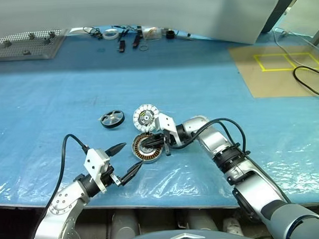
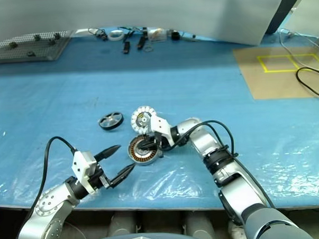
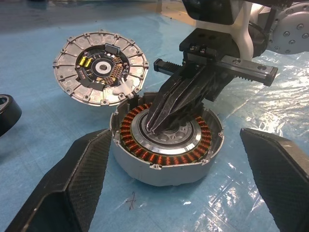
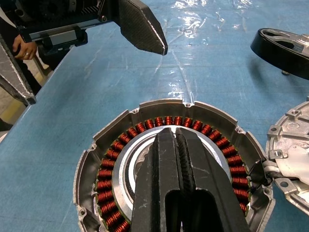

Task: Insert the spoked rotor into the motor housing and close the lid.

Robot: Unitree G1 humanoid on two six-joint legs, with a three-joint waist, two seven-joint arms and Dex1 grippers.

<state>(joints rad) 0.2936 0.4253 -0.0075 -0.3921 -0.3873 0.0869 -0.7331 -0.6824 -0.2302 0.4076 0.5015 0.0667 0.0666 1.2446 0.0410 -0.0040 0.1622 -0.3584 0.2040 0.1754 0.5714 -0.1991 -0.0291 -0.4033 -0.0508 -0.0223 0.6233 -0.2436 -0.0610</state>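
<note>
The motor housing [image 1: 138,150] lies on the blue table, its copper windings showing around the hub. My right gripper [image 1: 151,147] is shut, and its joined fingertips [image 4: 166,145] point down into the hub with nothing between them. Just behind the housing lies the lid [image 1: 145,116], white segments up. The spoked rotor [image 1: 112,119] rests flat to the left of the lid, apart from both. My left gripper [image 1: 131,156] hangs open just left of the housing and nearer the front edge, its fingers [image 3: 72,179] spread and holding nothing.
A perforated metal plate [image 1: 24,45] sits at the back left, with small parts and tools [image 1: 140,35] along the far edge. At the right lie a brown board with yellow tape [image 1: 284,66] and a black cable [image 1: 311,84]. A person's hand [image 4: 24,46] shows beyond the table.
</note>
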